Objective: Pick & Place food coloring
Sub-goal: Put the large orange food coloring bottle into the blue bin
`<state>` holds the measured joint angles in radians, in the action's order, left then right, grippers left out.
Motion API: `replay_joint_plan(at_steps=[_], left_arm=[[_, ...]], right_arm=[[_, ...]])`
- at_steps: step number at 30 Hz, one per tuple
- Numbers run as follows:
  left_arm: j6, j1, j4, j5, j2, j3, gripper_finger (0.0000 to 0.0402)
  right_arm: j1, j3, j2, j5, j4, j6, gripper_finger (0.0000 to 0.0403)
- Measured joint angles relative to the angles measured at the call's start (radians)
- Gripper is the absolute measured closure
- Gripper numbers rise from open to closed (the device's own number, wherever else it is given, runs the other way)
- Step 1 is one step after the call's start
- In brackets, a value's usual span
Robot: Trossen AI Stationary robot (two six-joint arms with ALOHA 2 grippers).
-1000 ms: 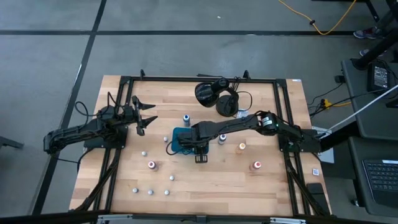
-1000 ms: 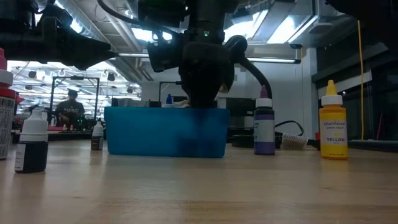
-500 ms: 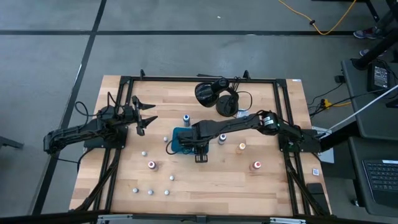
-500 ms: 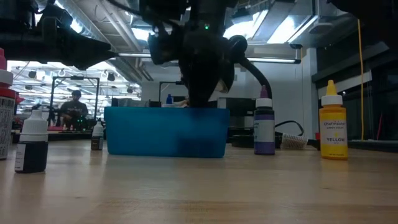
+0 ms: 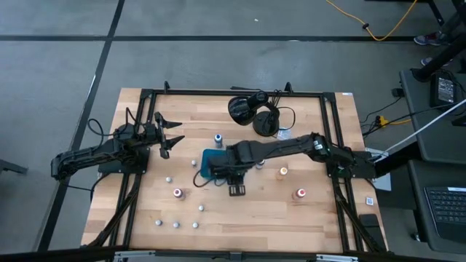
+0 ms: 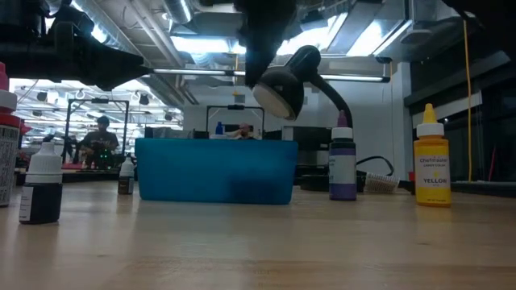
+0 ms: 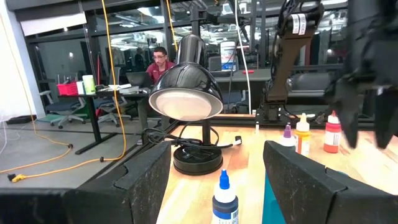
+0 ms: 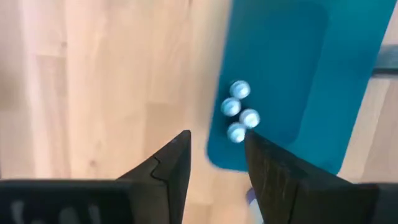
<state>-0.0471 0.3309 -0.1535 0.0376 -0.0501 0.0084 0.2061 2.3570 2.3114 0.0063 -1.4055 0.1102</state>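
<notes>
Grey concrete floor (image 5: 218, 65) around the wooden table (image 5: 320, 211), crossed by dark seams. Yellow cable (image 5: 378, 25) beyond the table's far edge. Desk with keyboard (image 5: 443, 211) right of table. Behind the table: ceiling lights (image 6: 201, 44), office chairs (image 7: 53, 102), seated person (image 7: 158, 62).

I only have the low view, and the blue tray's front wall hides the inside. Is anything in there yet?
Observer: Yes. The right wrist view shows four small bottles with pale tops, clustered together in the tray.
Operator: Is the right gripper holding another one?
Observer: No. The right gripper is open and empty, above one edge of the tray.
Operator: And the left arm?
Observer: The left gripper hangs open well off to the left of the tray, holding nothing.
</notes>
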Motion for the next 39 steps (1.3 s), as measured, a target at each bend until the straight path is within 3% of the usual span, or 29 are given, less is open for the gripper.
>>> replay_joint_plan(at_steps=[7, 12, 21, 26, 39], left_arm=[[0.000, 0.000, 0.000, 0.000, 0.000, 0.000, 0.0150], [0.000, 0.000, 0.000, 0.000, 0.000, 0.000, 0.0150], [0.000, 0.000, 0.000, 0.000, 0.000, 0.000, 0.0151], [0.000, 0.000, 0.000, 0.000, 0.000, 0.000, 0.0151], [0.000, 0.000, 0.000, 0.000, 0.000, 0.000, 0.0151]], right_arm=[[0.089, -0.024, -0.066, 0.006, -0.082, 0.189, 0.0193], [0.163, -0.024, -0.109, 0.109, -0.164, 0.386, 0.0152], [0.287, -0.041, -0.185, 0.269, -0.162, 0.697, 0.0145], [0.322, -0.194, -0.264, 0.381, -0.164, 0.840, 0.0150], [0.400, -0.644, -0.508, 0.387, -0.167, 1.094, 0.0151]])
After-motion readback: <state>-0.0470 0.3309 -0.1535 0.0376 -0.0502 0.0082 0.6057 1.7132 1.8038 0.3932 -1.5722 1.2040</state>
